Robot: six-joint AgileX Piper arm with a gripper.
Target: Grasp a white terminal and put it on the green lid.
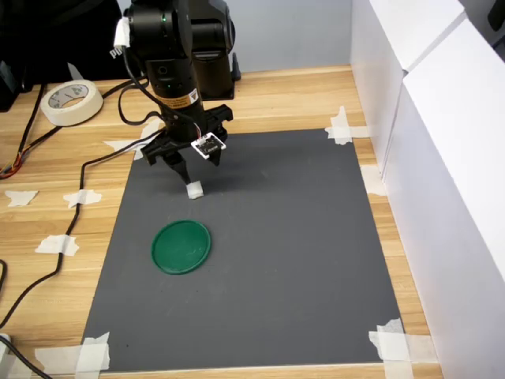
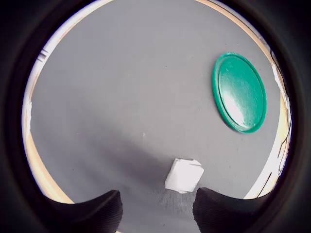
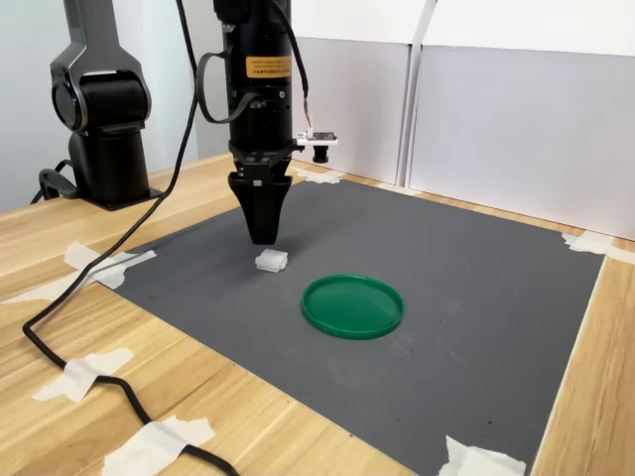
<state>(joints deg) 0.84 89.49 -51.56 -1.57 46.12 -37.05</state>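
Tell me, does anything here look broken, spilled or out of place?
Nothing stands out. The white terminal sits intact on the grey mat, just below the end effector and apart from the green lid, which lies flat and empty. The mat's corners are taped down to the wooden table.

Grey mat [image 1: 268, 253] being viewed steeply from above in first exterior view; being viewed low, near tabletop [image 3: 60, 238] level, in second exterior view; wrist view being aimed down close. Mat being shared.
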